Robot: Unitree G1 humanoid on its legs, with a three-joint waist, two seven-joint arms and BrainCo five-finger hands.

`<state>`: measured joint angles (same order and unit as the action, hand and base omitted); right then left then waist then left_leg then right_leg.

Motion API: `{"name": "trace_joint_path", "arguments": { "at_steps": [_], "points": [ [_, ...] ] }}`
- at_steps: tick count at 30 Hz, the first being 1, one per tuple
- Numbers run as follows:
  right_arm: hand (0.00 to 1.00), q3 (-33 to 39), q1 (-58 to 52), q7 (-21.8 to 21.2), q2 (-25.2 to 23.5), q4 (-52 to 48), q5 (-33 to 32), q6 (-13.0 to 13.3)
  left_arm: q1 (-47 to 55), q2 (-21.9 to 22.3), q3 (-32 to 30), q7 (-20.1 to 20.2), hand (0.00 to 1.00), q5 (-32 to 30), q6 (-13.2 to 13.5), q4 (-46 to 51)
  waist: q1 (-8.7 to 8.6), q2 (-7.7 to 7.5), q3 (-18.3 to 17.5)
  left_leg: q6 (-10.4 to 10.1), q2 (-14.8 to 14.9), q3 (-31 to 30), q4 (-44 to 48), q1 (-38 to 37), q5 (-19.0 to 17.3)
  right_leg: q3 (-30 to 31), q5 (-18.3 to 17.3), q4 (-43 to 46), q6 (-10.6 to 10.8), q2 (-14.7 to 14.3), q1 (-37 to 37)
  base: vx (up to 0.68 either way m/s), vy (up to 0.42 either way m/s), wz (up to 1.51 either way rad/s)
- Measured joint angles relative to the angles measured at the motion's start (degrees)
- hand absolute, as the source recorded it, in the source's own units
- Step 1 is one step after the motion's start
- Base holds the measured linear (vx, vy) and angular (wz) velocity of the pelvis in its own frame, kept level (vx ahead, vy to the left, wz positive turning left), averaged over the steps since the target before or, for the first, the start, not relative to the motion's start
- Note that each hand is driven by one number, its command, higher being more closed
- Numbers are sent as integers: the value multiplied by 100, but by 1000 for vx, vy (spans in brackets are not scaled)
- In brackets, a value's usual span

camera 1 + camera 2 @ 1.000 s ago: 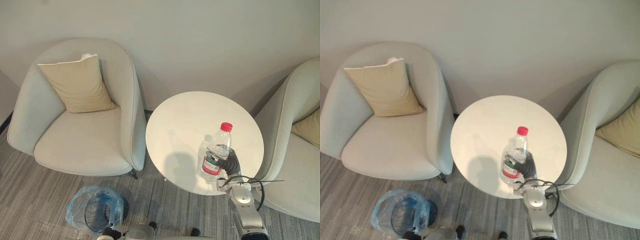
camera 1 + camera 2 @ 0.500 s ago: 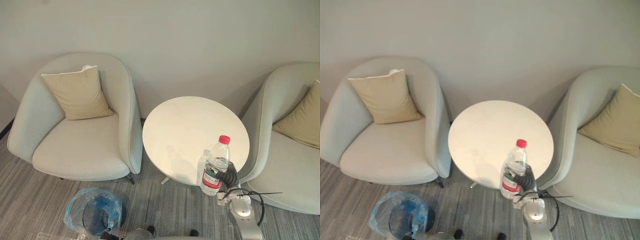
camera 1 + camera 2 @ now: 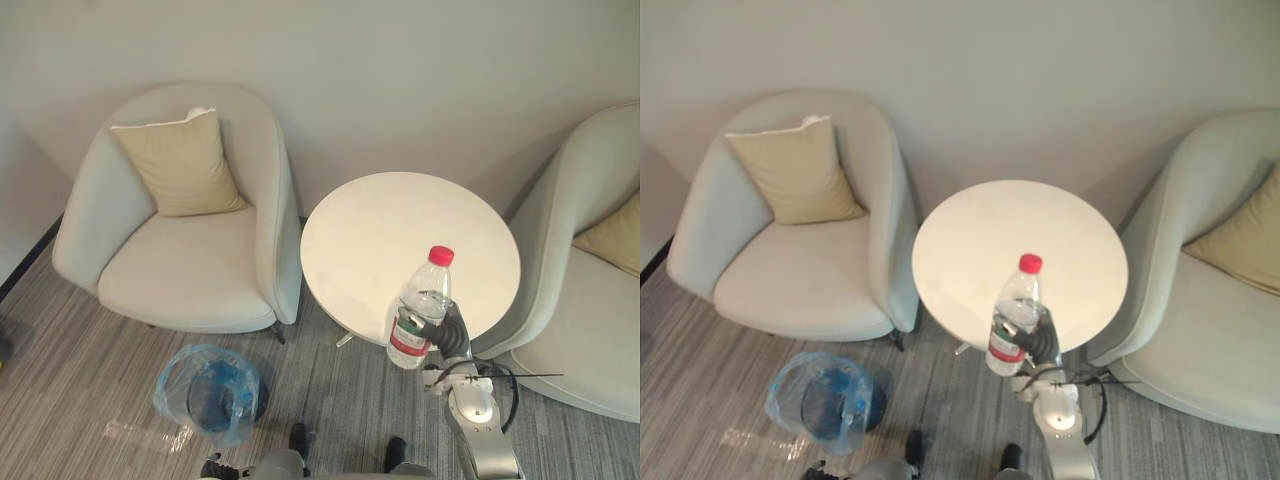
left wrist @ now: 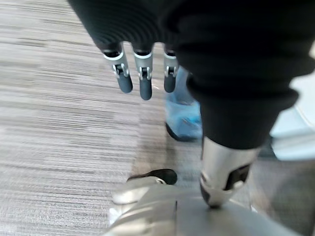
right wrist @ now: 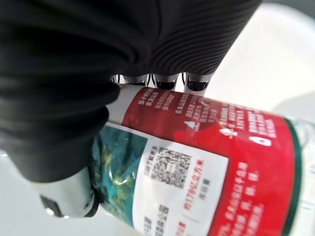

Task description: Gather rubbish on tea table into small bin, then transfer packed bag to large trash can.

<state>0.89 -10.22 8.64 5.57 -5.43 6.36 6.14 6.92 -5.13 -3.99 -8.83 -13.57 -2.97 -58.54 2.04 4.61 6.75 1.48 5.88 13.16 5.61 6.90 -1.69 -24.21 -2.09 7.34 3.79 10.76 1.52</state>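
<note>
Bottle point(image 3: 418, 315), clear and red-capped, stands upright in the right hand point(image 3: 455, 330), whose fingers curl round its label point(image 5: 206, 162): a red band and a white panel with a square code. It is held at the tea table's point(image 3: 390, 225) 5 o'clock rim. The blue-bagged small bin point(image 3: 212, 392) sits at 8 o'clock. The left hand point(image 4: 144, 81) hangs straight-fingered over carpet point(image 4: 49, 147).

A lounge or lobby sitting corner: cushioned armchair point(image 3: 190, 270) left of the fingers point(image 3: 447, 328), second armchair point(image 3: 560, 255) right, round table point(image 3: 400, 230) beyond, striped carpet point(image 3: 80, 380)
</note>
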Motion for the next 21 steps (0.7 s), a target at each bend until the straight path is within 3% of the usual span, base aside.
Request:
{"name": "trace_joint_path", "arguments": {
  "at_steps": [1, 2, 3, 4, 8, 12, 13, 15, 17, 18, 19, 20, 21],
  "points": [
    [100, 4, 11, 40, -49, -8, 29, 17, -47, -77, 52, -4, 0, -38, -11, -85, -21, -117, 10, -71, -99, 315, -600, -355, 75, -245, -14, -61, 33, 129, -158, 35, 60, 93],
    [100, 18, 12, 61, -54, -5, 33, 35, -43, -108, 135, 1, 0, -63, -13, -125, -51, -121, 12, -108, -117, 375, -801, -453, 210, -320, -24, -71, 63, 139, -205, 47, 37, 101],
    [100, 49, 37, 107, -50, 58, 44, 37, -52, -119, 263, 5, 0, -109, -15, -178, -69, -75, 1, -245, -126, 333, -1169, -578, 671, -479, -63, -70, 122, 133, -272, -1, 37, 72],
    [100, 62, 152, 137, -82, 370, 46, 23, -46, -179, 290, -1, 0, -107, -16, -183, -14, -135, 20, -321, -141, 331, -1174, -585, 840, -524, -100, -89, 120, 166, -286, -34, 64, 48],
    [100, -239, 301, 132, -163, 972, 58, -15, 29, -309, 387, 4, 0, -90, 3, -212, 23, -274, 81, -323, -307, 301, -1185, -665, 783, -351, -139, 37, 182, 305, -341, 25, 85, 5],
    [100, -337, 313, 105, -207, 1302, 66, -55, 6, -350, 468, 4, 0, -83, 4, -358, -69, -386, 166, -177, -647, 17, -1194, -836, 635, -26, -647, 693, 160, 637, -335, 36, 80, 30],
    [100, -329, 282, 96, -245, 1299, 83, -73, -4, -368, 468, 2, 0, -82, -2, -423, -178, -436, 196, -147, -768, -227, -1194, -899, 609, 607, -1088, 856, 78, 475, -241, 25, 20, 74],
    [100, -285, 269, 91, -287, 1287, 116, -75, -33, -377, 468, 0, 0, -63, -14, -491, -293, -503, 214, -125, -888, -516, -1194, -894, 606, 1242, -1293, 868, 33, 225, -268, 111, -20, 90],
    [100, -189, 300, 75, -275, 1287, 183, -86, -48, -376, 446, 16, 0, 35, -5, -507, -184, -577, 238, -44, -1035, -759, -1161, -885, 563, 1367, -1327, 1026, -22, 263, -294, 190, -18, 65],
    [100, -185, 304, 61, -261, 1278, 242, -107, -44, -366, 378, 21, 0, 52, -15, -515, -185, -552, 253, 25, -1055, -1044, -1097, -875, 513, 1488, -1242, 1597, 6, 270, -144, 223, -49, 82],
    [100, -151, 248, 41, -283, 1246, 247, -149, -75, -340, 308, 16, 0, 111, -28, -491, -255, -501, 295, 53, -920, -1358, -959, -863, 425, 1898, -1124, 2685, -327, 127, 445, 193, -52, 86],
    [100, -150, 223, 34, -289, 1242, 248, -151, -90, -323, 304, 17, 0, 124, -31, -482, -258, -478, 305, 20, -862, -1425, -937, -867, 395, 2019, -1197, 2803, -321, 9, 520, 115, -83, 90],
    [100, -137, 112, 31, -336, 1117, 250, -173, -123, -289, 255, -5, 0, 147, -40, -437, -264, -373, 372, -26, -690, -1649, -814, -855, 288, 2452, -1407, 2717, -275, -408, 681, 115, -104, 99]
  ]
}}
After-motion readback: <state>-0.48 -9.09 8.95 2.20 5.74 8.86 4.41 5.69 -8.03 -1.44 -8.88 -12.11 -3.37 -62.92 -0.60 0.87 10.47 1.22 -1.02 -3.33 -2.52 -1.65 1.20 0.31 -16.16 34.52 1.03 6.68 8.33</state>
